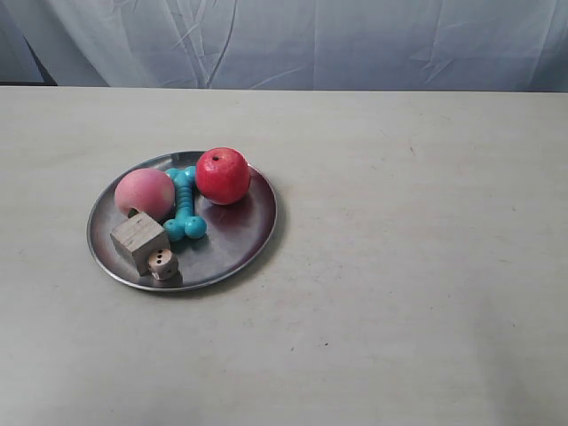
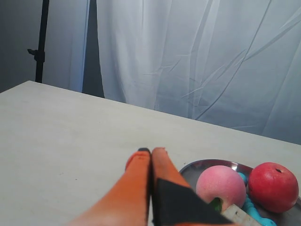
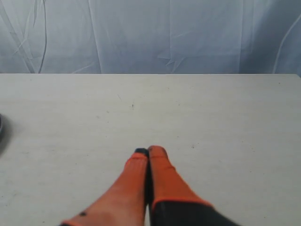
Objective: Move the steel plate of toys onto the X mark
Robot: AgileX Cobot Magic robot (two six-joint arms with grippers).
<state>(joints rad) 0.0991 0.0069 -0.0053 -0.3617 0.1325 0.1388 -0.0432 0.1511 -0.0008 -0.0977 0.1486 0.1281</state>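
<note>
The steel plate (image 1: 240,248) lies on the table left of centre in the exterior view. It holds a red apple (image 1: 222,176), a pink peach (image 1: 145,193), a turquoise bone toy (image 1: 184,206), a pale wooden cube (image 1: 138,241) and a small die (image 1: 161,263). Neither arm shows in that view. My left gripper (image 2: 151,150) is shut and empty above the table, well short of the plate, with the peach (image 2: 220,186) and apple (image 2: 273,186) farther off ahead to the right. My right gripper (image 3: 149,150) is shut and empty over bare table. A tiny dark speck (image 1: 325,344) may be the X mark; it is too small to tell.
A white curtain (image 1: 355,40) hangs behind the table's far edge. A black stand (image 2: 41,42) rises beyond the table in the left wrist view. A sliver of the plate's edge (image 3: 1,128) shows in the right wrist view.
</note>
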